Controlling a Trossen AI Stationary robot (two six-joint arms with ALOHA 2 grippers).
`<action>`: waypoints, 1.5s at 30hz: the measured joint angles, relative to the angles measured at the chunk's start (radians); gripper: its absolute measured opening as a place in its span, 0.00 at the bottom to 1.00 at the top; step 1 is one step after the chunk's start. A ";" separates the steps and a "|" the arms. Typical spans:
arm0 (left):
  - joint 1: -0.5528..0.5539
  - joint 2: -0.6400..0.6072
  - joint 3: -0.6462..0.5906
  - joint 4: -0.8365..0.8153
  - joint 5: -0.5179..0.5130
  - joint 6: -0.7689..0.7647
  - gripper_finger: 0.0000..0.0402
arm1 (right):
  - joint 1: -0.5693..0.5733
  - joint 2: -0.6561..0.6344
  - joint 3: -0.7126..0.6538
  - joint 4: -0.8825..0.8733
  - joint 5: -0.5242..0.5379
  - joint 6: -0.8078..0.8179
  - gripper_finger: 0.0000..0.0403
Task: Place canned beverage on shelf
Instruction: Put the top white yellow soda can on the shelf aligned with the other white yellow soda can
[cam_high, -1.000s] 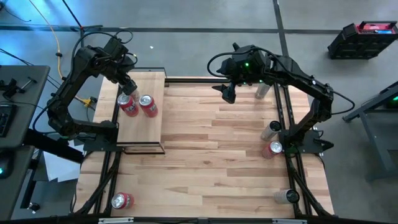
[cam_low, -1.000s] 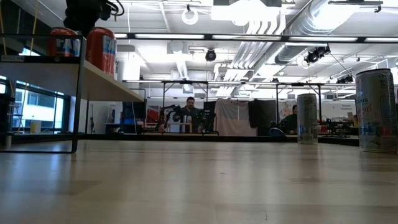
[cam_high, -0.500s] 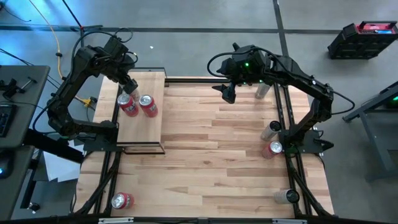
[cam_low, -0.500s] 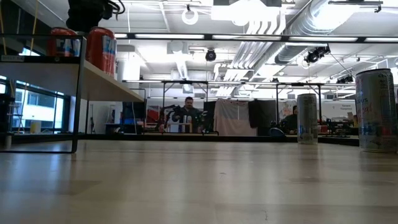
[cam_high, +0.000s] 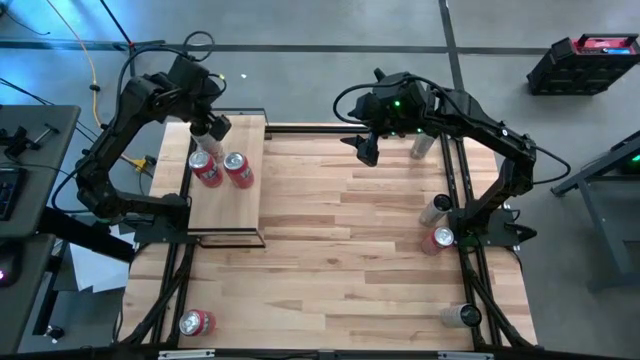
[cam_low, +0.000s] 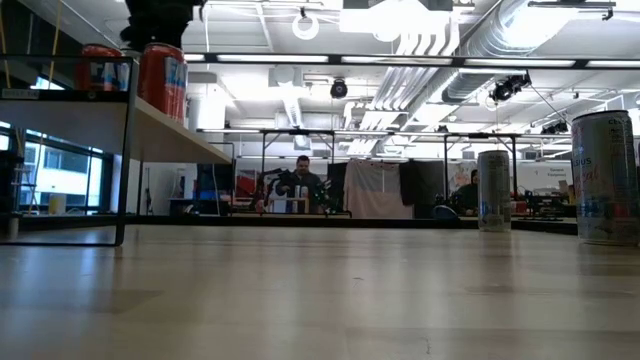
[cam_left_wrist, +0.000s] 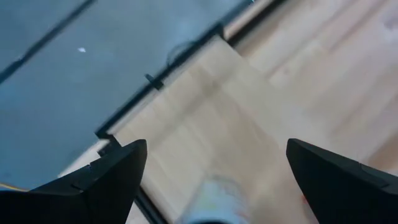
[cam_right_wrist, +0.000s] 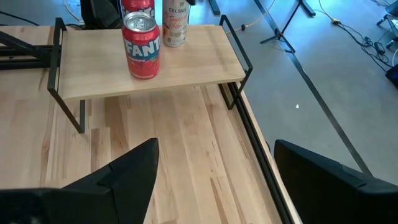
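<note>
The shelf (cam_high: 228, 205) stands on the table's left side, a pale board in a black frame. Three cans stand upright on it: a red Fanta can (cam_right_wrist: 142, 46), a second red can (cam_high: 209, 175) behind it, and a pale Celsius can (cam_right_wrist: 175, 23) nearest the far end. My left gripper (cam_high: 213, 128) hangs open above the shelf's far end, just beyond the pale can (cam_left_wrist: 211, 202), and touches nothing. My right gripper (cam_high: 366, 152) waits open over the table's far middle, its fingers (cam_right_wrist: 124, 174) pointing toward the shelf.
More cans stand on the tabletop: two by the right frame (cam_high: 435, 210) (cam_high: 438, 238), one at the near right (cam_high: 461, 316), one at the far right (cam_high: 422, 146), and a red one at the near left (cam_high: 197, 323). Black frame rails run along both sides.
My left gripper has drawn away from the pale can on the shelf, moving a little toward the table's far edge and tipping its fingers upward. The cans on the shelf have stayed standing where they were.
</note>
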 joint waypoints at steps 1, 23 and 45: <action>-0.005 0.000 0.000 0.012 -0.014 -0.010 0.94 | 0.000 0.000 0.000 0.003 0.000 0.000 0.76; -0.222 0.000 0.000 0.500 -0.105 -0.206 0.94 | -0.109 0.000 0.000 -0.156 0.155 0.107 0.76; -0.410 0.000 0.000 0.838 0.019 -0.247 0.94 | -0.389 -0.030 -0.169 -0.466 0.311 0.453 0.76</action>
